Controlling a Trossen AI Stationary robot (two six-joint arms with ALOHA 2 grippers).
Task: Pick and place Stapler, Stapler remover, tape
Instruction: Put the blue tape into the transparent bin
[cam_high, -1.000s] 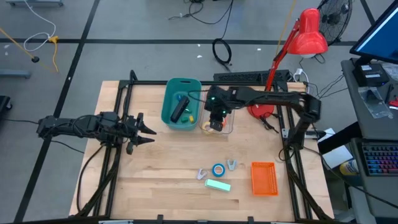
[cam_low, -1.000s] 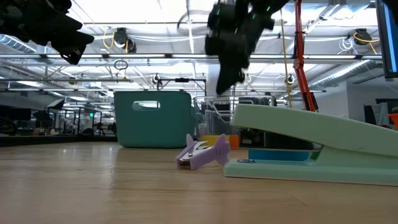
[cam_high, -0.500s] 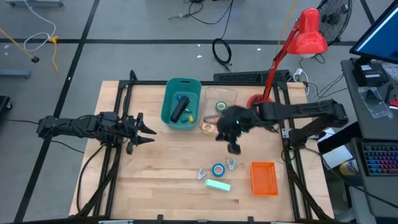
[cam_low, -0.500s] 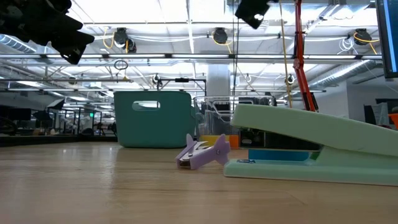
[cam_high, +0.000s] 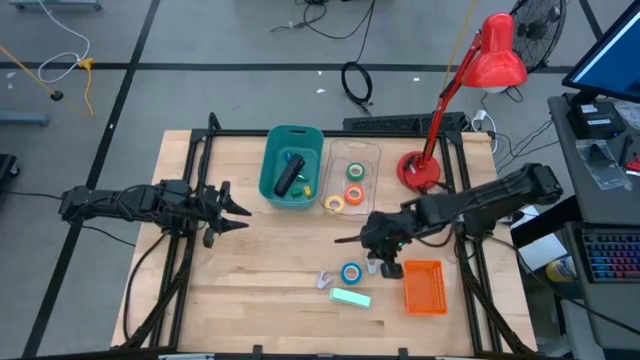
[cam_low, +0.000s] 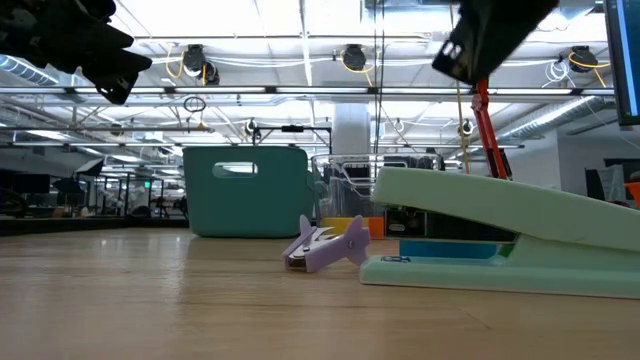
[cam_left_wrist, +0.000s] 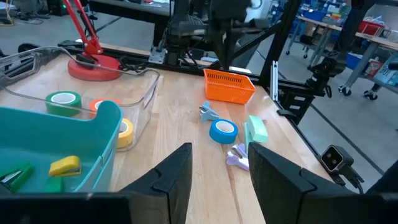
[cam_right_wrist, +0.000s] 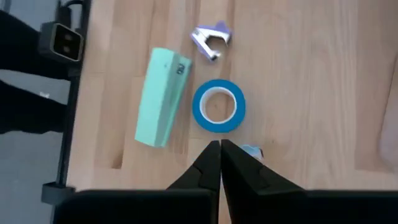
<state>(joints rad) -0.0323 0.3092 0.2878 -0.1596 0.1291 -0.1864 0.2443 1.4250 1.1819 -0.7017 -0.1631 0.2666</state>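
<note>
Right end effector above blue tape

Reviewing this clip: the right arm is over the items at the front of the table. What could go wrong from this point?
The right pincer is shut above the blue tape; unless it opens before descending, it would likely push the roll away rather than grasp it. The mint-green stapler, the purple staple remover and a pale blue remover lie close around the roll, so open fingers may knock one of them aside. The left pincer waits at the table's left side.
</note>
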